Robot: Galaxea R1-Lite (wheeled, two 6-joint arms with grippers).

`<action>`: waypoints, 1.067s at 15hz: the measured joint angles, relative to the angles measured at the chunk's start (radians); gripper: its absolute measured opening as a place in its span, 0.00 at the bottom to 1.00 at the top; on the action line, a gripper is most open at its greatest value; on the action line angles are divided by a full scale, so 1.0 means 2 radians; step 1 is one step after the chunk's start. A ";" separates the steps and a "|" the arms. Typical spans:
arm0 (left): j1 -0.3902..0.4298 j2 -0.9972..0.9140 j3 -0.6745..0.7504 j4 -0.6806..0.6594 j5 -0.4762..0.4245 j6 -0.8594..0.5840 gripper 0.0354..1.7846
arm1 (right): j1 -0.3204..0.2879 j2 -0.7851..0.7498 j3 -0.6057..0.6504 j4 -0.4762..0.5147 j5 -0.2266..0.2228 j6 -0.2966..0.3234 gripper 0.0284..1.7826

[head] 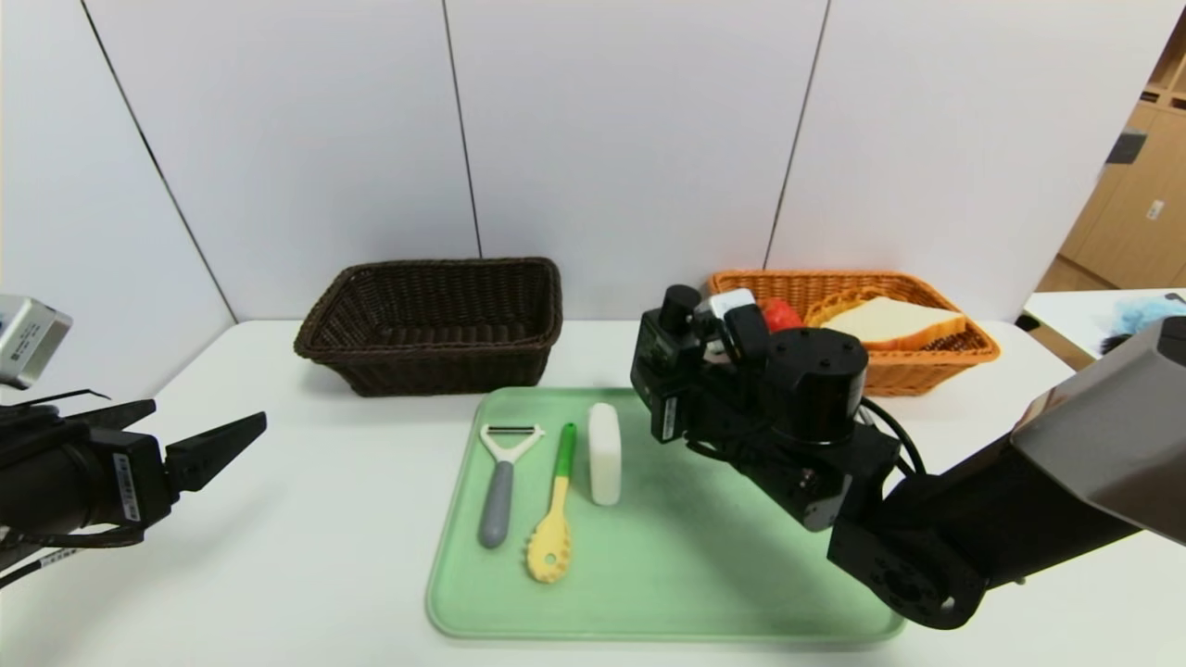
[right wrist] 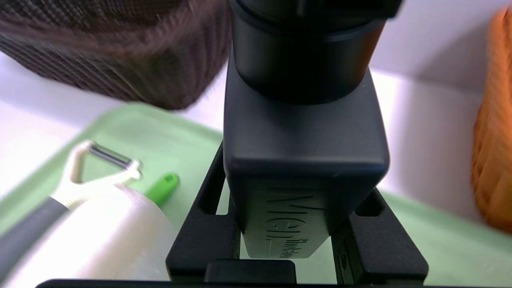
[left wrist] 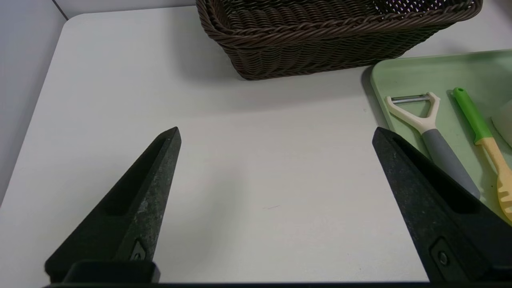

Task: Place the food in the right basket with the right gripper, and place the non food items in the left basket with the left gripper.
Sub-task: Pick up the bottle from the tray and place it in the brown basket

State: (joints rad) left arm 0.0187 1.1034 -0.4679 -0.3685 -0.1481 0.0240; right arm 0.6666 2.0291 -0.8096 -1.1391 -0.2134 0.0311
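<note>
- Right gripper [right wrist: 292,240] clamped narrow on a black container [right wrist: 306,160], fingers [right wrist: 204,224] pressing its two flat sides below the round cap; poised over the far right part of the green tray [head: 667,574].
- Boxy body, smooth and hard-looking; contents impossible to tell, so food or not left open. Judged rigid and fairly light, likely slick on those flat faces; best gripped low on the body, kept upright, never by the cap.
- Just left of the container on the tray: a white bar [head: 604,454] lying on edge, then a green-handled yellow pasta spoon [head: 554,519], then a grey-handled peeler [head: 503,482]. Probably stiff, light tools, easiest taken across the handles.
- Far right: the orange basket [head: 936,366], already holding a bread slice [head: 894,321] and a red item [head: 781,315].
- Far left: the dark brown basket [head: 435,361], nothing seen inside.
- Left gripper [head: 208,417] spread wide and holding nothing, hovering over the table [head: 306,537] at the near left, well apart from the tray.
</note>
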 joint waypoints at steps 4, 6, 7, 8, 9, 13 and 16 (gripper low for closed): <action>-0.001 -0.004 0.000 0.000 0.000 0.000 0.94 | 0.018 -0.031 -0.061 0.035 0.031 -0.025 0.33; 0.000 -0.007 0.001 0.000 0.000 -0.002 0.94 | 0.022 -0.036 -0.108 0.054 0.048 -0.043 0.33; 0.000 -0.010 0.001 0.000 0.000 -0.003 0.94 | 0.026 -0.036 -0.134 0.071 0.056 -0.046 0.33; 0.000 -0.011 0.002 0.000 0.000 -0.004 0.94 | 0.028 -0.034 -0.160 0.083 0.064 -0.049 0.33; 0.000 -0.013 0.002 0.000 0.000 -0.004 0.94 | 0.029 -0.027 -0.186 0.092 0.073 -0.054 0.33; 0.000 -0.018 0.005 0.000 0.001 -0.006 0.94 | 0.033 0.025 -0.286 0.110 0.089 -0.077 0.33; 0.000 -0.021 0.009 0.000 0.001 -0.010 0.94 | 0.035 0.077 -0.345 0.110 0.089 -0.076 0.33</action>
State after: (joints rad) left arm 0.0187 1.0613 -0.4502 -0.3685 -0.1462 0.0047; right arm 0.7364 2.1836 -1.4996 -0.9194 -0.0360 -0.1215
